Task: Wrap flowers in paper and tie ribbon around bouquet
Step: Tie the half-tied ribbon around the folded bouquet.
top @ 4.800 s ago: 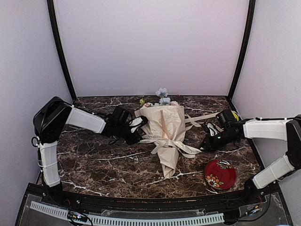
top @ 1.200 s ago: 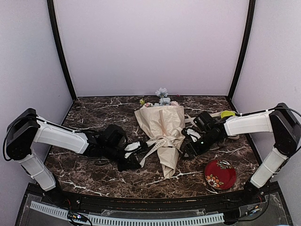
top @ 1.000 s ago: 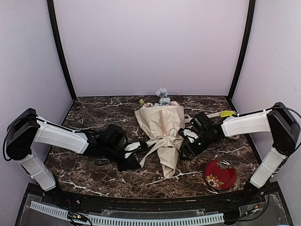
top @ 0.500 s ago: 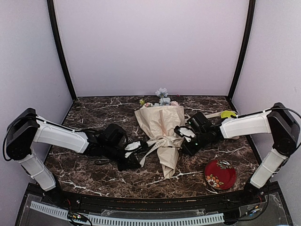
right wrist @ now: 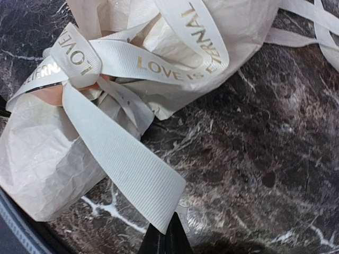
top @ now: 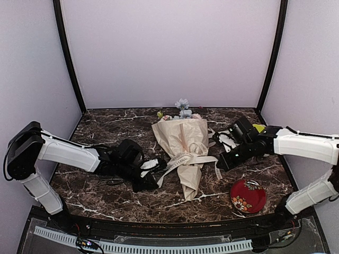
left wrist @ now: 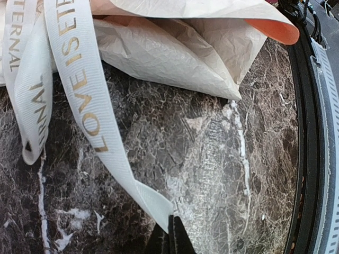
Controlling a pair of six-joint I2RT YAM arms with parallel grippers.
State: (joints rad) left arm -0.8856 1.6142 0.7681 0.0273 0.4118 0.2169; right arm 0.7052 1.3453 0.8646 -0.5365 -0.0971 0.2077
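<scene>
Knot-cinching stage, by the look of things. Got the bouquet (top: 183,140) lying flat in the middle of the table (top: 106,127), wide end toward the back wall with the flowers (top: 183,108) poking out there, narrow tip pointing at the arm bases. Probably laid that way to leave the waist reachable from both sides. Already got the paper (left wrist: 175,53) rolled into a cone and the ribbon (top: 186,159) round the waist, with what reads as a first knot (right wrist: 79,55) in the right wrist view.

Got the left gripper (left wrist: 170,238) squeezed together on the very end of one printed tail, low and just off the left side of the cone. Same deal with the right gripper (right wrist: 165,238): pinched tight just short of the cut end of the other tail, off to the right. Makes sense to grab near the tips, on opposite sides, for a straight outward pull without shoving the paper around.

Guessing at an opposing tug next, gentle enough not to drag the whole cone or crush the crinkly paper. Worth watching the slack: plenty of loose loop on show near the knot in the right wrist view.

Also got a red plate (top: 248,196) front right and a lime-green round thing (top: 258,127) behind the right arm, both apart from the bouquet.
</scene>
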